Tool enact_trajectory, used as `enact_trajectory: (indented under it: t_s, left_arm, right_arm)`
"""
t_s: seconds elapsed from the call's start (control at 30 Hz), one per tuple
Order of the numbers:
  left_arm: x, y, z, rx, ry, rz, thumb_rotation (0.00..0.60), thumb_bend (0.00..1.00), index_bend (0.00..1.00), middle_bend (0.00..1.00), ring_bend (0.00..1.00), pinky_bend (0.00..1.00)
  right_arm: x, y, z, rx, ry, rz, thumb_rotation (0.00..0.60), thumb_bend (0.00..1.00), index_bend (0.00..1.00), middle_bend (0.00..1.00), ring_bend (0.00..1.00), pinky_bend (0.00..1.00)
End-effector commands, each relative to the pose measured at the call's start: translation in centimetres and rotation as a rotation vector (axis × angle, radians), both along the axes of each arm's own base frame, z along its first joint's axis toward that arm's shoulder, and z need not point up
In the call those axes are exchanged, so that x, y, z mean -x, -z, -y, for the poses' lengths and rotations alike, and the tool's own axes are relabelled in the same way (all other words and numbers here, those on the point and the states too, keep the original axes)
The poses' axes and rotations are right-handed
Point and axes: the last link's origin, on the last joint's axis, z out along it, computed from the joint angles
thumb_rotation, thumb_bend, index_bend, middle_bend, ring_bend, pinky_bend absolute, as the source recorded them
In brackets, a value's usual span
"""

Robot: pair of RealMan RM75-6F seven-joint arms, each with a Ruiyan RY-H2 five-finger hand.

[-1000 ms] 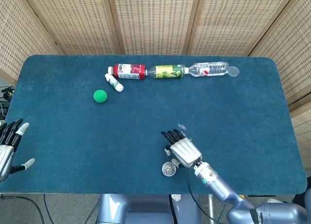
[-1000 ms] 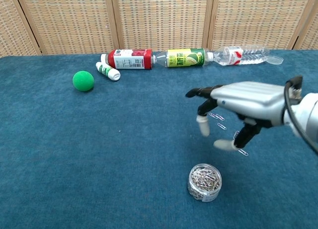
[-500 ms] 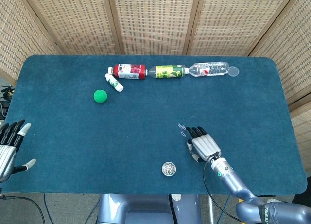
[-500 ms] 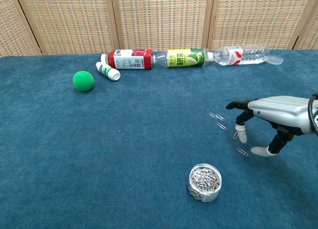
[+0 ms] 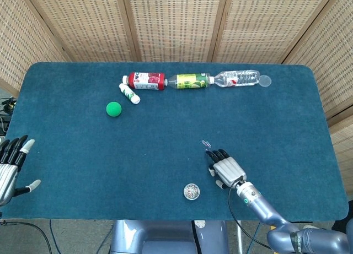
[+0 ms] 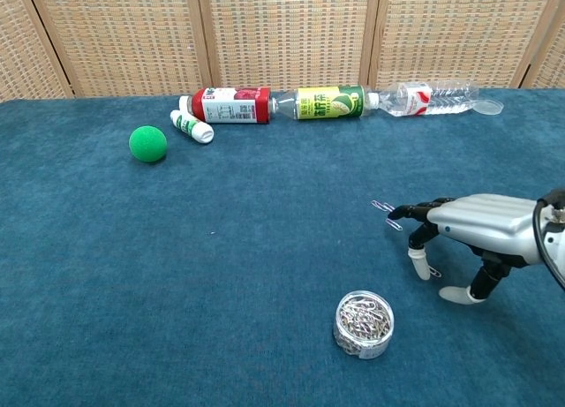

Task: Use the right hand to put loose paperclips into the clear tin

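The right hand point(image 6: 468, 235) sits low over the desk point(image 5: 66, 133), right of centre near the front edge, palm down, its fingers point(image 6: 422, 259) apart and angled toward the cloth. I see nothing pinched in them, so I take the hand as empty. The loose paperclips point(image 6: 385, 209) lie on the cloth just beyond the fingertips on the far left side; in the chest view another small clip seems to lie close under one fingertip, though it is too small to be sure. The clear tin point(image 6: 364, 324), open-topped and already holding a heap of clips, stands near the front edge, a little left of and nearer than the hand.

The step in hand looks like picking up one clip. To do it well, I would settle the fingertips right at a single clip, press lightly so it does not skate across the nap, and close thumb against one finger with the clip between them. Lift only once it is clearly trapped, then carry it over the tin's mouth before letting go.

The left hand point(image 5: 10, 166) rests at the far left edge, fingers spread and holding nothing.
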Motion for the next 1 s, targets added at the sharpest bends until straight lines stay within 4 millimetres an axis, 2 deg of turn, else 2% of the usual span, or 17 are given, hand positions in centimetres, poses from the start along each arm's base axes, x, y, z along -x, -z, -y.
enact_trajectory:
  t_s: [0.03,0.3,0.6,0.87,1.0]
  left_arm:
    - [0.0,0.0,0.0,0.001,-0.001,0.0,0.6,0.0,0.0,0.0,0.0,0.0]
    - [0.0,0.2,0.0,0.003,-0.003,-0.004,0.6,0.0,0.0,0.0,0.0,0.0]
    - [0.0,0.1,0.0,0.002,-0.002,-0.002,0.6,0.0,0.0,0.0,0.0,0.0]
    - [0.0,0.1,0.0,0.001,0.0,-0.001,0.6,0.0,0.0,0.0,0.0,0.0]
    - [-0.1,0.1,0.1,0.001,0.002,-0.003,0.6,0.0,0.0,0.0,0.0,0.0]
  right_arm:
    - [0.3,0.1,-0.1,-0.001,-0.001,-0.015,0.6,0.32,0.48,0.0,0.0,0.0]
    - [1.1,-0.2,0.4,0.022,0.018,-0.052,0.6,0.32,0.47,0.0,0.0,0.0]
    - [1.8,-1.3,1.9,0.083,0.069,-0.063,0.6,0.33,0.48,0.0,0.0,0.0]
    - [0.0,-2.3,2.1,0.103,0.047,0.002,0.6,0.33,0.48,0.0,0.0,0.0]
    - [-0.5,-1.9,2.4,0.103,0.028,0.008,0.6,0.33,0.48,0.0,0.0,0.0]
